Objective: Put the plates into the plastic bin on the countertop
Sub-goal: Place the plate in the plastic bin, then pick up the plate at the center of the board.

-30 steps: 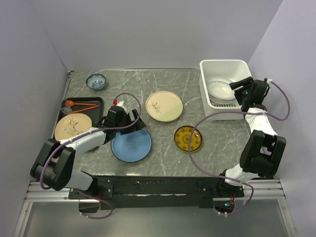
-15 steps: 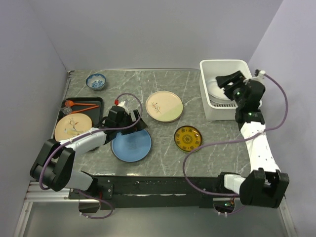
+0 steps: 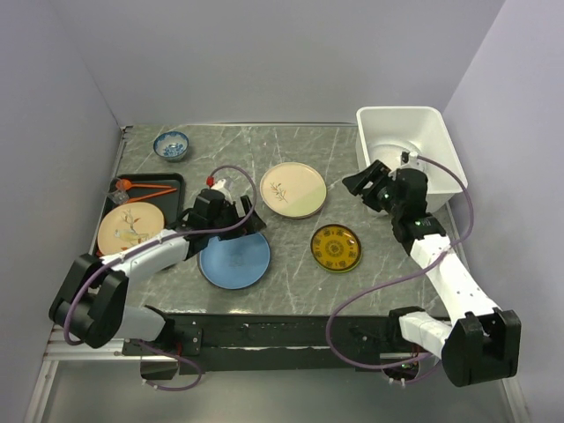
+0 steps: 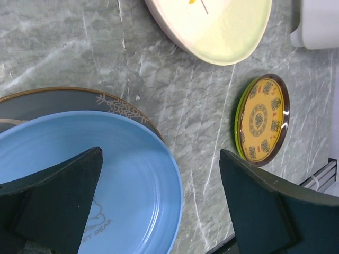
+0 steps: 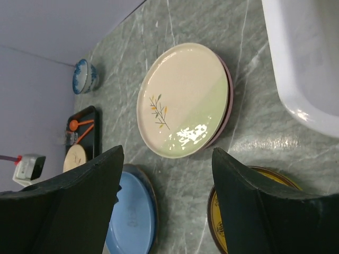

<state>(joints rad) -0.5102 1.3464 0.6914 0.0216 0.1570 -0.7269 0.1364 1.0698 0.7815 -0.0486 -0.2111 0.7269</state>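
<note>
A blue plate (image 3: 234, 259) lies front left on the countertop (image 3: 291, 150), stacked on a dark gold-rimmed plate (image 4: 63, 100). My left gripper (image 3: 236, 220) hangs open over the blue plate's (image 4: 79, 174) rim, holding nothing. A cream plate with a leaf sprig (image 3: 293, 189) rests on a darker plate. A small yellow-patterned plate (image 3: 336, 248) lies front of centre. The white plastic bin (image 3: 397, 111) stands back right with a white plate (image 3: 398, 145) inside. My right gripper (image 3: 363, 187) is open and empty, between the bin and the cream plate (image 5: 183, 100).
A black tray (image 3: 167, 181) at the left carries another cream sprig plate (image 3: 130, 226) and orange utensils. A small blue-and-white bowl (image 3: 171, 144) sits at the back left. Grey walls close in both sides and the back.
My right arm has swung out of the bin, leftward and down over the countertop toward the cream plate. The left gripper has barely shifted at the blue plate.
</note>
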